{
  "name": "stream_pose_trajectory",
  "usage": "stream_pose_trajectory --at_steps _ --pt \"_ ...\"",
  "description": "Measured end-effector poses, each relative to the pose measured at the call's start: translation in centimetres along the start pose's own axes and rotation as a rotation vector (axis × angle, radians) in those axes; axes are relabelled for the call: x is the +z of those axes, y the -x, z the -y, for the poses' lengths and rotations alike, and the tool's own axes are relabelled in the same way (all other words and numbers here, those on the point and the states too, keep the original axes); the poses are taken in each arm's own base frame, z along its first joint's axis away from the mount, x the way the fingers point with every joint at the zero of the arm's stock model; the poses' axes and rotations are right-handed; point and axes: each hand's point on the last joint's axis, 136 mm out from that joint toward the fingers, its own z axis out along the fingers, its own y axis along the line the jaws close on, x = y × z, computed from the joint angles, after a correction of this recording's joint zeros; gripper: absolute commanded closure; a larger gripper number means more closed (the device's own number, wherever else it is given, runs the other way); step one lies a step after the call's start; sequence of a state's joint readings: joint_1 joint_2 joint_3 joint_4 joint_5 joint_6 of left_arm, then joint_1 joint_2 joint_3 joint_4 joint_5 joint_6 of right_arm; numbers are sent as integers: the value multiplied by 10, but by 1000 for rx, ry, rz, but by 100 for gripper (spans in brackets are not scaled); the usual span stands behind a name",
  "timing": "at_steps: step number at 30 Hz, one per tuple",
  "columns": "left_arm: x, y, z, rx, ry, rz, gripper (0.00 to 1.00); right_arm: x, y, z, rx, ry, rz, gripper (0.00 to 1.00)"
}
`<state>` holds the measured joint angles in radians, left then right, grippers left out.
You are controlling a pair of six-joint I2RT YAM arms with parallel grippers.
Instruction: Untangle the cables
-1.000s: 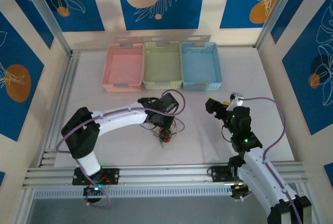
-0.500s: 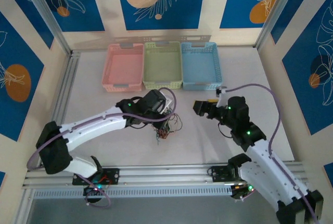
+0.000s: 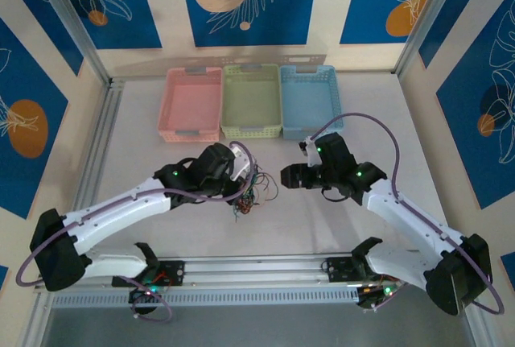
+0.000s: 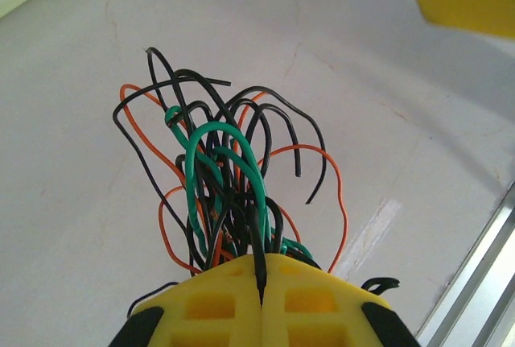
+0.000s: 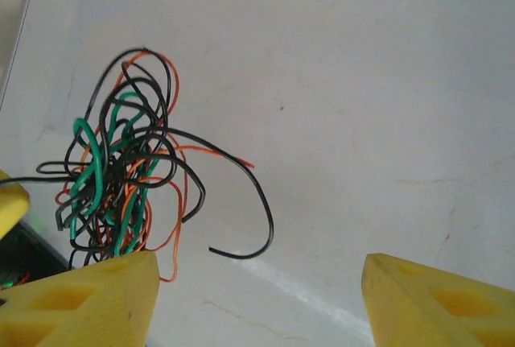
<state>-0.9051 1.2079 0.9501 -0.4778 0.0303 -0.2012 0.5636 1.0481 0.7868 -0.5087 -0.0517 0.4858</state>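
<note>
Smooth white table (image 3: pixel 386 125); thin looping cables (image 4: pixel 232 200)

Left arm (image 3: pixel 121 202) is bent and raised, reaching toward the centre. The left gripper (image 4: pixel 261 265) is holding its fingers (image 4: pixel 209 307) pressed together on the cables (image 4: pixel 217 170). Right arm (image 3: pixel 402 214) is bending leftward. The right gripper (image 5: pixel 257 265) is facing the left one, its fingers (image 5: pixel 88 299) standing wide apart and gripping nothing.
</note>
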Motion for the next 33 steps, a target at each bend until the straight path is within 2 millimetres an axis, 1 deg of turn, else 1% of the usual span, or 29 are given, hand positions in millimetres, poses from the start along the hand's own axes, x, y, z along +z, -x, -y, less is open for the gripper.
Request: stream_pose_trajectory --at_steps 4,8,12,17,22,25,27,29,31,32,33 --pt "-11 5 2 1 -10 34 100 6 -9 -3 -6 10 -44 33" --pt "-25 12 7 4 -33 78 100 11 -13 -4 -6 19 -74 33" --pt "-39 16 12 1 -62 110 100 12 -19 -15 -21 67 -98 33" --pt "-44 14 16 -16 -85 111 100 14 -22 -29 -56 116 -112 35" --pt "-48 13 22 -29 -119 109 100 21 -27 -29 -72 115 -139 41" --pt "-52 15 26 -38 -141 113 100 24 -28 -33 -93 119 -151 52" --pt "-54 16 28 -41 -151 118 100 23 -26 -36 -106 124 -149 63" --pt "-55 17 28 -44 -152 120 100 22 -24 -39 -117 132 -144 79" --pt "-56 17 28 -44 -152 122 100 21 -22 -42 -124 138 -139 92" --pt "-56 17 28 -46 -151 125 100 21 -20 -43 -130 139 -136 98" --pt "-57 17 27 -48 -148 126 100 20 -19 -43 -133 137 -131 100"
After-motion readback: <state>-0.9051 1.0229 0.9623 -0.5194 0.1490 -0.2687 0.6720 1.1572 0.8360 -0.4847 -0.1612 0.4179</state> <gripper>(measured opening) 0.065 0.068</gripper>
